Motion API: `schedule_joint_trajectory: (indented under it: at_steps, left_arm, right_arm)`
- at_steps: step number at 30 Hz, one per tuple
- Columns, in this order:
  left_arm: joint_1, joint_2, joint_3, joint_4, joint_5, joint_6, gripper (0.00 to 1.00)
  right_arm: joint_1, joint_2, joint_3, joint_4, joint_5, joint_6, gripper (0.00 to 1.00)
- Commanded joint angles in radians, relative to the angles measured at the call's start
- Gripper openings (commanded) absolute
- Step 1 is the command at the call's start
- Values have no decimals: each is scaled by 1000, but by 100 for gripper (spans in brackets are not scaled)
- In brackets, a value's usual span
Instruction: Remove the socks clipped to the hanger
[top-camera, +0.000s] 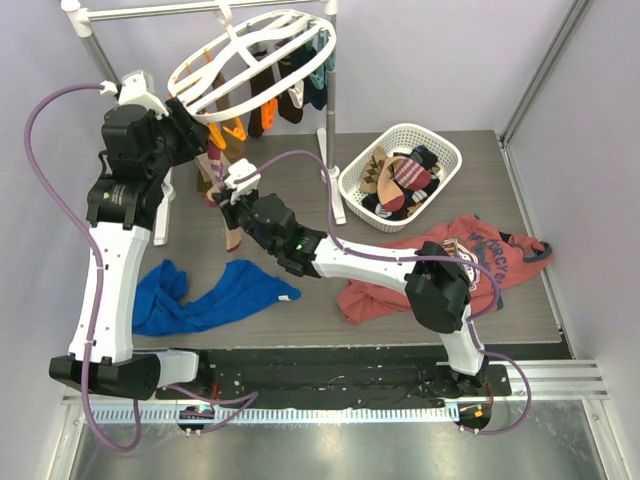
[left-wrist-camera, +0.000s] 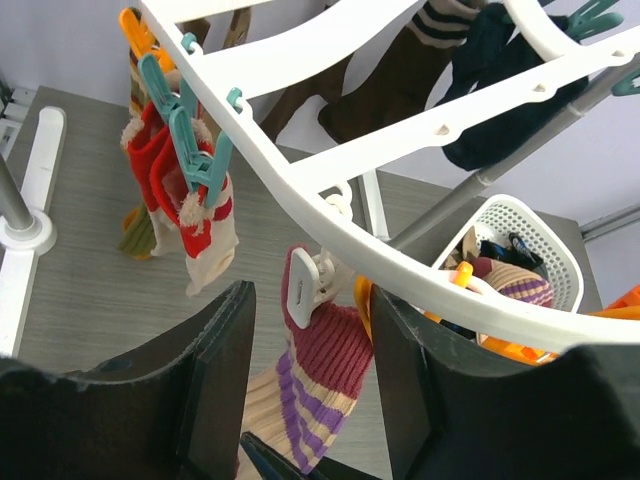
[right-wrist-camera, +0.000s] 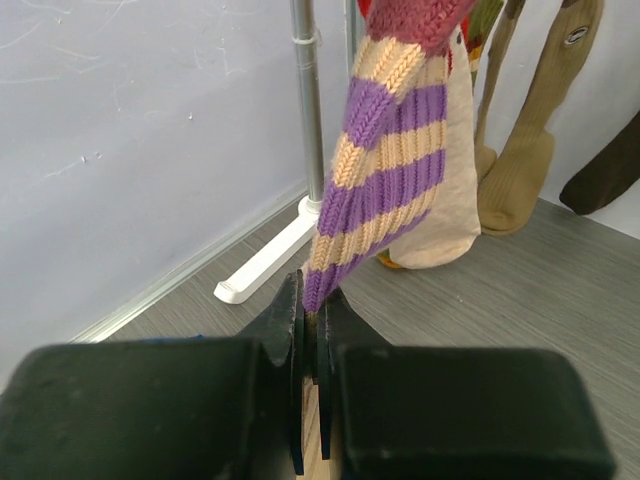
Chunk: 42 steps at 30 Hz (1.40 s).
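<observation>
The white plastic hanger frame runs diagonally across the view, its spokes branching toward the upper right. Teal plastic clips on its rim pinch a red-and-white striped sock, and an orange clip sits above them. A white clip under the rim grips a maroon, purple and cream striped knitted sock. This sock hangs between the black jaws of the left gripper, which stand wide apart, one on each side of it. A dark brown sock and a navy sock hang beyond the frame. At the right, a white lattice basket holding socks sits on the grey wood-grain surface.
</observation>
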Motion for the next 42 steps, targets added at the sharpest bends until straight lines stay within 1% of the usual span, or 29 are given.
schedule_joint_trajectory:
  at_steps: [1, 2, 5, 16, 21, 25, 32, 37, 42]
  left_arm:
    - [5, -68, 56, 25, -9, 3, 54]
    - [5, -72, 56, 13, -50, 6, 54]
    - [5, -89, 56, -16, -116, 8, 54]
    - [5, -72, 59, -65, -141, -4, 44]
    - [5, -56, 56, -69, -132, -7, 43]
    - [5, -57, 18, -12, -83, -11, 42]
    - [5, -39, -1, 43, -40, -21, 43]
    - [5, -13, 5, 45, -35, -23, 43]
    - [5, -2, 10, 63, -21, -29, 46]
  right_arm:
    - [7, -85, 27, 33, 23, -17, 1]
    - [5, -86, 27, 34, 23, -16, 1]
    - [5, -88, 26, 33, 25, -16, 1]
    - [7, -100, 27, 31, 20, -13, 1]
    - [5, -100, 27, 31, 17, -16, 1]
    - [7, -100, 27, 28, 11, -16, 1]
    - [7, -104, 32, 18, 12, -50, 1]
    - [8, -105, 37, 15, 8, -60, 1]
    - [8, -104, 38, 10, 9, -77, 1]
